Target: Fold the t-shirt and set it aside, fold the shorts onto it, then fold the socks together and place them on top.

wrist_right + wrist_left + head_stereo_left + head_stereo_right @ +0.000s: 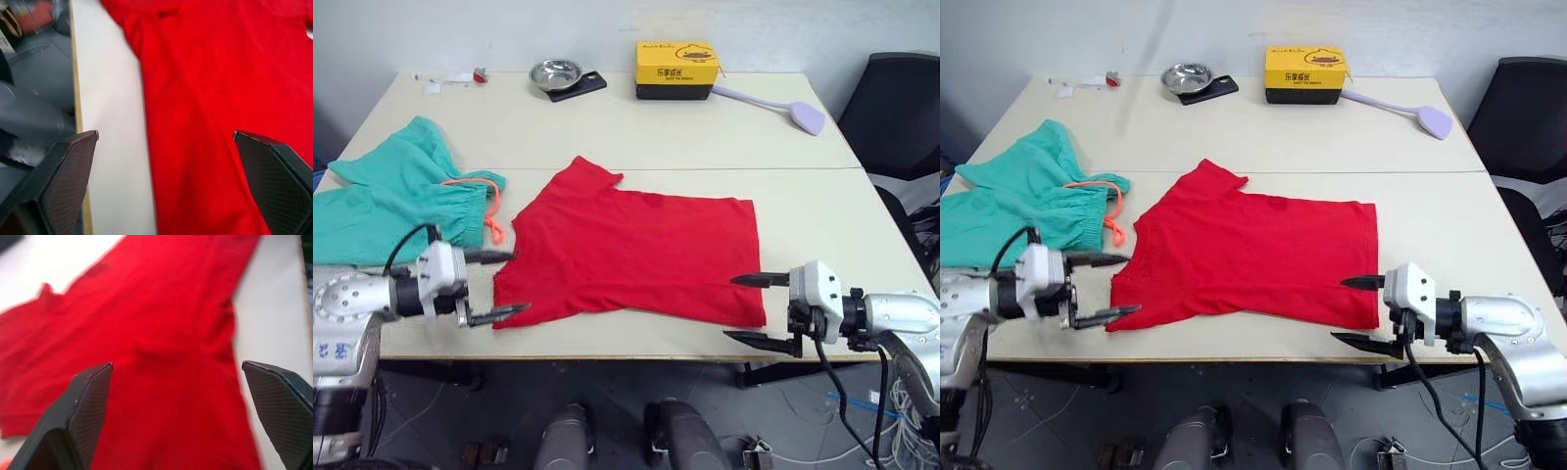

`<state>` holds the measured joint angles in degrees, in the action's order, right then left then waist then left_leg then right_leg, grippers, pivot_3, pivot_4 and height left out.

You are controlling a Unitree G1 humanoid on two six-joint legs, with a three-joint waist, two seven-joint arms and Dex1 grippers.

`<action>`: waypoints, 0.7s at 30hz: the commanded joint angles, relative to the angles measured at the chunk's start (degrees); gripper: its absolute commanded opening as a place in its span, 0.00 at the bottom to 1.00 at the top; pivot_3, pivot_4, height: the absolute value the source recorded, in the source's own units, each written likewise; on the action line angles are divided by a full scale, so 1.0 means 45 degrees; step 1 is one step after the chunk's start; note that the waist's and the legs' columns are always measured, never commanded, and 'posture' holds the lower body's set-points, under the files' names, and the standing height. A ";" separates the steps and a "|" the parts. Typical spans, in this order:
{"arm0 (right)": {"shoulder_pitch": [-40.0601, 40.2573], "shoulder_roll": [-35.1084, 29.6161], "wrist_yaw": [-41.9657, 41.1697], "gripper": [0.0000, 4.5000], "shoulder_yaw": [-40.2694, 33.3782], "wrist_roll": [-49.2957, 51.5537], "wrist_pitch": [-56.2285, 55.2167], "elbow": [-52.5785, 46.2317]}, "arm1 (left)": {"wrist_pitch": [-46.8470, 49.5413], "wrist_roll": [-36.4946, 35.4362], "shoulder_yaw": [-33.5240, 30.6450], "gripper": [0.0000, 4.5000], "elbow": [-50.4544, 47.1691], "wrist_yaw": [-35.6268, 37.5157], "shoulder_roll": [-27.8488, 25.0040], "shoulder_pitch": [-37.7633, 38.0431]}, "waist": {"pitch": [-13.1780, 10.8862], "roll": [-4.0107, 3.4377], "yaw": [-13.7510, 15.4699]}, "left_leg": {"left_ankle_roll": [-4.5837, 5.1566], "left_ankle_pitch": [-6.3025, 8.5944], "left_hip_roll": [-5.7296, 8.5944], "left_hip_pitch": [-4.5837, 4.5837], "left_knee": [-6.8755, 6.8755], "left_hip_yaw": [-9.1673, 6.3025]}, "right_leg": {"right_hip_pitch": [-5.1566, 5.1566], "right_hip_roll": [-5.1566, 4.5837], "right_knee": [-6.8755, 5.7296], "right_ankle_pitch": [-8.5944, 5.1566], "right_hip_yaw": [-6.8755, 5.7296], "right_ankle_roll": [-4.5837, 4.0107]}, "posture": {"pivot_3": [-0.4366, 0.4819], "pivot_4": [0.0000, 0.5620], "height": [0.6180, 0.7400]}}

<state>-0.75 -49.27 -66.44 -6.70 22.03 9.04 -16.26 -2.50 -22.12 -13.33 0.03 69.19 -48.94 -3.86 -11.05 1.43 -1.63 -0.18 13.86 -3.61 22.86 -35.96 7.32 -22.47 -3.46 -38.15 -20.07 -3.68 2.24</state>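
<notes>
Both arms are silver-grey metal with white boxy wrist blocks. Each gripper, left gripper and right gripper, has two black pointed fingers; black cables loop along the arms.

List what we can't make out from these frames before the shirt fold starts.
- Shorts: cut off by the left edge in both eye views, full shape unknown.
- T-shirt: neck band can't be made out; in the wrist views the cloth is blurred and cropped by the frame.
- Yellow box: print too small to read.
</notes>
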 commanded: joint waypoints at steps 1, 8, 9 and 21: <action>0.0377 0.0183 0.0642 1.00 0.0028 -0.0871 -0.0994 -0.0481 | -0.1101 0.0688 -0.0477 0.99 -0.0488 -0.0160 -0.0308 0.0982 | 0.0000 0.0000 0.0004 | 0.0000 0.0005 0.0000 0.0003 0.0002 0.0001 | 0.0001 0.0001 0.0013 0.0000 0.0000 0.0000 | 0.48 0.27 1.00; 0.0669 0.0131 0.1210 1.00 0.0531 -0.2288 -0.2066 0.0268 | -0.1563 0.1885 -0.0164 0.99 0.0008 -0.1435 -0.0131 0.1532 | 0.0002 0.0003 0.0025 | 0.0016 0.0018 0.0001 0.0019 -0.0003 -0.0001 | -0.0002 0.0001 0.0035 0.0001 -0.0005 0.0001 | 0.48 0.27 1.00; 0.0664 0.0157 0.1283 1.00 0.0564 -0.2437 -0.2208 0.0447 | -0.1556 0.2038 -0.0077 0.99 0.0068 -0.1607 -0.0114 0.1463 | 0.0002 0.0003 0.0021 | 0.0022 0.0022 0.0002 0.0019 -0.0003 0.0000 | 0.0001 0.0000 0.0038 0.0001 -0.0004 0.0001 | 0.48 0.27 1.00; -0.0225 0.0275 0.2182 0.28 0.1657 -0.4448 -0.4644 0.3461 | -0.0908 0.3045 0.1080 0.81 0.0688 -0.2412 -0.0090 0.0848 | 0.0023 0.0038 -0.0017 | 0.0028 0.0029 -0.0001 -0.0010 -0.0005 0.0020 | 0.0021 0.0005 0.0039 0.0005 0.0003 0.0008 | 0.48 0.27 1.00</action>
<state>-1.81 -48.05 -57.79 0.25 4.08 -11.40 -3.19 -7.82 -10.05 -9.20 2.77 59.25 -48.86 -0.53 -10.94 1.60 -1.70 -0.05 13.99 -3.61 22.73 -35.99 7.42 -22.30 -3.45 -37.98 -20.05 -3.66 2.28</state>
